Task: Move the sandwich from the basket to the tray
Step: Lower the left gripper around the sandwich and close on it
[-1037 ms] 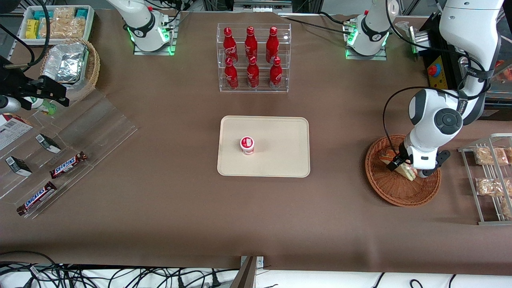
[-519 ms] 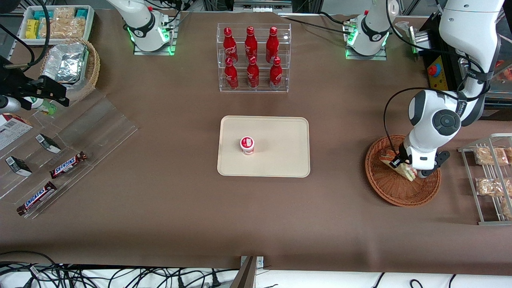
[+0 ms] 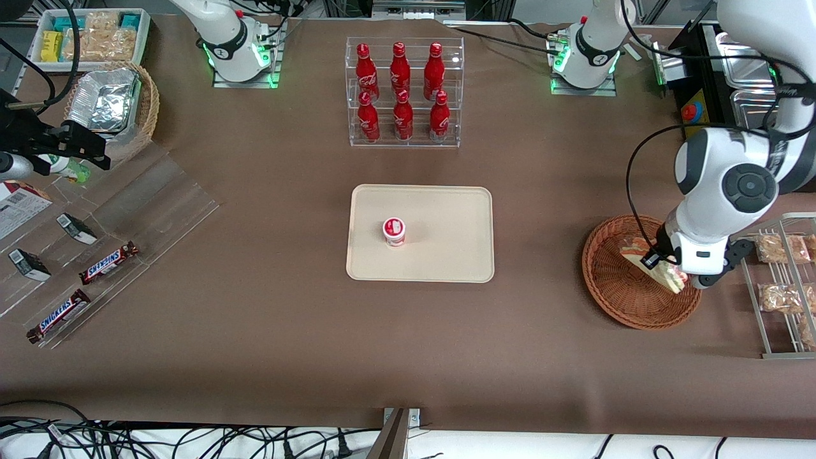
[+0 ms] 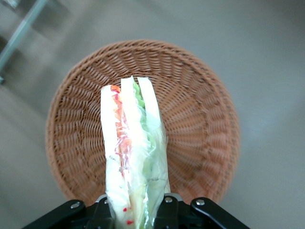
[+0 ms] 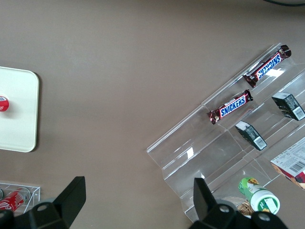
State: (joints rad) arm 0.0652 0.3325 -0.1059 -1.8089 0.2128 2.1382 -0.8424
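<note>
The wrapped wedge sandwich (image 3: 661, 270), white bread with green, red and orange layers, hangs in my left gripper (image 3: 663, 268), lifted above the round reddish-brown wicker basket (image 3: 621, 290) at the working arm's end of the table. In the left wrist view the sandwich (image 4: 132, 157) is pinched between the black fingers (image 4: 167, 209) of the gripper (image 4: 136, 210), with the empty basket (image 4: 200, 124) below it. The cream-beige tray (image 3: 446, 255) lies at the table's middle, well away from the gripper.
A small red-and-white cup (image 3: 394, 231) stands on the tray. A clear rack of red bottles (image 3: 403, 92) is farther from the camera than the tray. A metal rack with tan snack packs (image 3: 781, 280) stands right beside the basket. Acrylic shelves with candy bars (image 3: 95, 268) lie toward the parked arm's end.
My gripper has risen with the sandwich and shifted toward the snack rack, lifting the sandwich off the basket floor.
</note>
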